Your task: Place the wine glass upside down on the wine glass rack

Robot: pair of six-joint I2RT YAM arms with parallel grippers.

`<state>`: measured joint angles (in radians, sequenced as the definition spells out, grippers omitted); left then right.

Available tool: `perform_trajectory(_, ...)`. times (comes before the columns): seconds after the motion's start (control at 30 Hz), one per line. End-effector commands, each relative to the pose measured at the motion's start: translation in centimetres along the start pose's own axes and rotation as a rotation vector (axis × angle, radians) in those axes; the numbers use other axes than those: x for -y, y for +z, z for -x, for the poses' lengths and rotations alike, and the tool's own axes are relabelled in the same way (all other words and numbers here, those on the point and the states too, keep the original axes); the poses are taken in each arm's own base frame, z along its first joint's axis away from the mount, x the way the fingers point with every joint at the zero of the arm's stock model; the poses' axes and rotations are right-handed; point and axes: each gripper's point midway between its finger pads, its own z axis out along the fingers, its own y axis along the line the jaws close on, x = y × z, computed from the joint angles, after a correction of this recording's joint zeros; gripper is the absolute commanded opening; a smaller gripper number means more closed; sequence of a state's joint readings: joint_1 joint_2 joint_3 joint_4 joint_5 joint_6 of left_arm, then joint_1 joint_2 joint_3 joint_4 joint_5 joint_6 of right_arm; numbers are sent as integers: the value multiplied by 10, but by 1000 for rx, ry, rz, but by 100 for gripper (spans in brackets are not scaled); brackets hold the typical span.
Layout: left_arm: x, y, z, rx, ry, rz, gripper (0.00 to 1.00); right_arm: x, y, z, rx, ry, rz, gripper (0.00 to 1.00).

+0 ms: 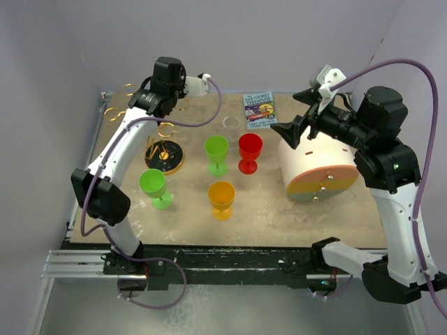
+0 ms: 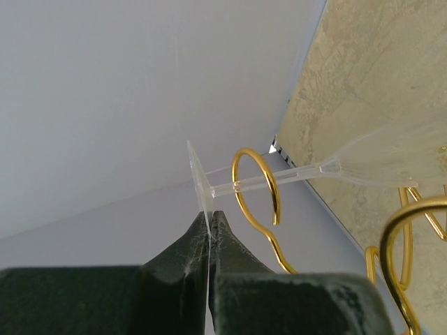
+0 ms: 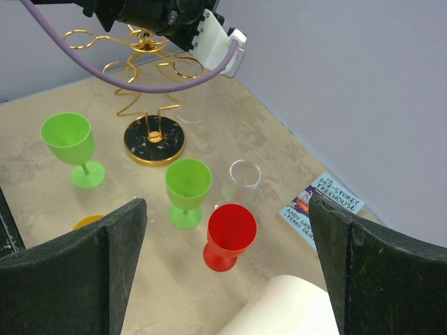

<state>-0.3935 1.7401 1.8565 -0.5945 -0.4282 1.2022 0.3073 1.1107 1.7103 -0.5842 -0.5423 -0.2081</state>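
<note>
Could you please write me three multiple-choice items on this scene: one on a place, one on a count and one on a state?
1. Where is the stem of the clear wine glass whose foot the left hand pinches?
A. through a gold loop of the wine glass rack
B. on the book
C. inside the red goblet

2. How many green goblets stand on the table?
A. one
B. two
C. three

3. How is the right hand?
A. shut on the red goblet
B. open and empty
C. shut on the book

Answers:
1 A, the left wrist view shows the stem passing through the loop.
2 B, the top view shows two, the second near the rack's base.
3 B, its fingers stand wide apart with nothing between them.
</note>
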Motion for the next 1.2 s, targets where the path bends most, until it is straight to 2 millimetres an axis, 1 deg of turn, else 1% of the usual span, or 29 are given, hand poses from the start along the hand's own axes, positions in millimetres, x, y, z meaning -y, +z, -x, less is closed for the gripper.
perform_trajectory(0.0, -23, -4, -1, -9, -6, 56, 3, -1, 0, 12, 46, -16, 14, 100)
perform_trajectory(0.17, -14, 3, 2, -6, -16, 21, 6, -1, 2, 11, 40, -14, 20, 100)
perform_trajectory(0.37, -6, 1, 7, 26, -57, -13, 10, -2, 3, 9, 38, -12, 25, 100)
perform_trajectory(0.7, -1, 1, 7, 34, -74, -27, 16, -2, 2, 6, 36, -13, 20, 100)
perform_trajectory(0.9, -3, -3, 6, 36, -83, -17, 18, -3, 1, 7, 40, -13, 21, 100)
perform_trajectory(1.07, -14, -8, 6, 45, -109, 27, 21, -4, 2, 7, 40, -13, 26, 100)
perform_trajectory(1.17, -19, -10, 6, 51, -117, 53, 24, -4, 1, 6, 39, -12, 27, 100)
